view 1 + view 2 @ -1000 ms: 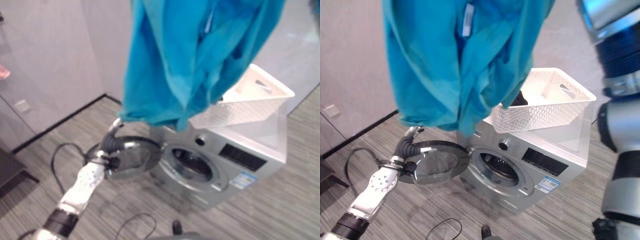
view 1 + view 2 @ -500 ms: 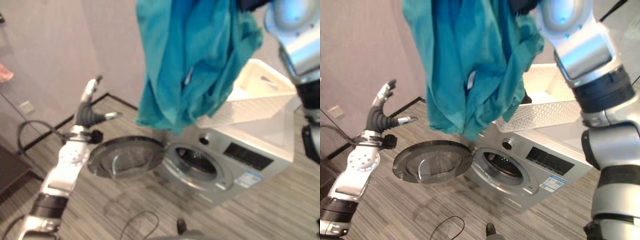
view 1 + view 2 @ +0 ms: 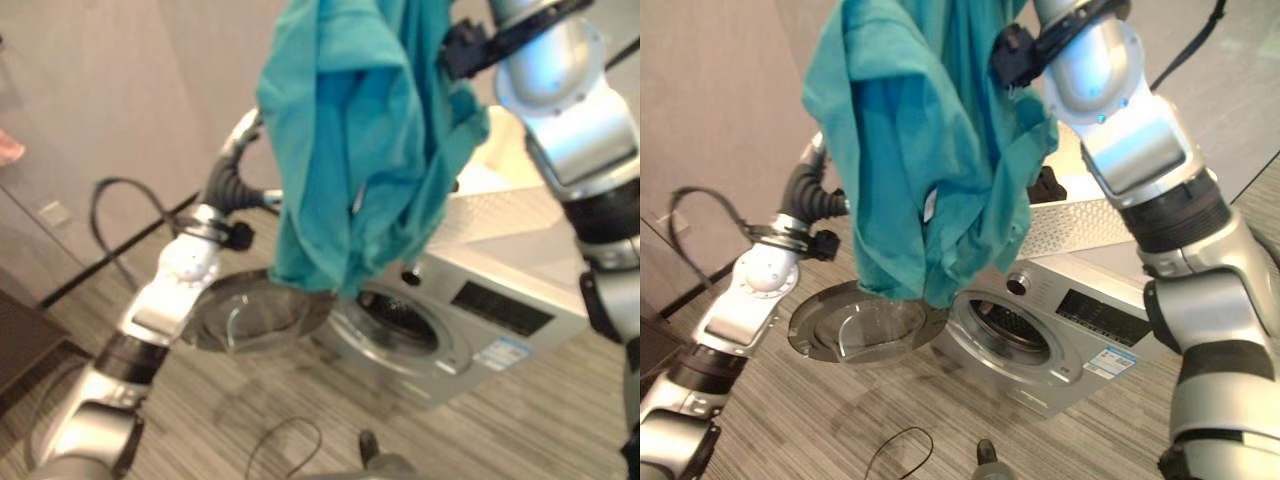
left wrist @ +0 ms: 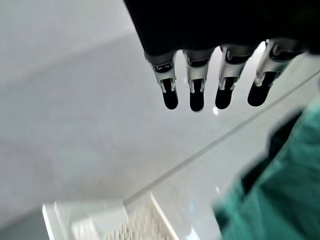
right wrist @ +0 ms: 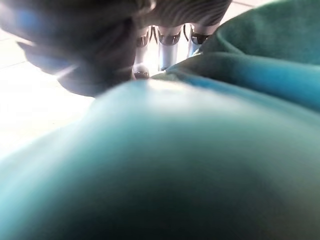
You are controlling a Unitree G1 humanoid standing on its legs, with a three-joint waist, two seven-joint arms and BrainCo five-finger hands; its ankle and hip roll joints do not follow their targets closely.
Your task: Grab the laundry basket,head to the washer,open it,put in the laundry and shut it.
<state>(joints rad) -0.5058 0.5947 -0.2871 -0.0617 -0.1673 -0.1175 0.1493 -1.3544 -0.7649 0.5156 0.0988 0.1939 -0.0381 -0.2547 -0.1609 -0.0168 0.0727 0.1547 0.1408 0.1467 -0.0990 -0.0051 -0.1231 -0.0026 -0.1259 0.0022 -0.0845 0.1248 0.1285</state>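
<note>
In the left eye view, your right arm is holding a teal garment [image 3: 365,150] high above the front-loading washer [image 3: 470,310], whose door [image 3: 250,315] is hanging open below your left hand [image 3: 235,165].

In the right eye view, the white laundry basket [image 3: 1090,222] is sitting on the washer, under your right arm.

In the left wrist view, your left hand's fingers [image 4: 196,92] are reaching straight, holding nothing.

In the right wrist view, your right hand [image 5: 167,36] is showing fingers against teal cloth; I cannot tell the grip. Loading and shutting are still waiting.
</note>
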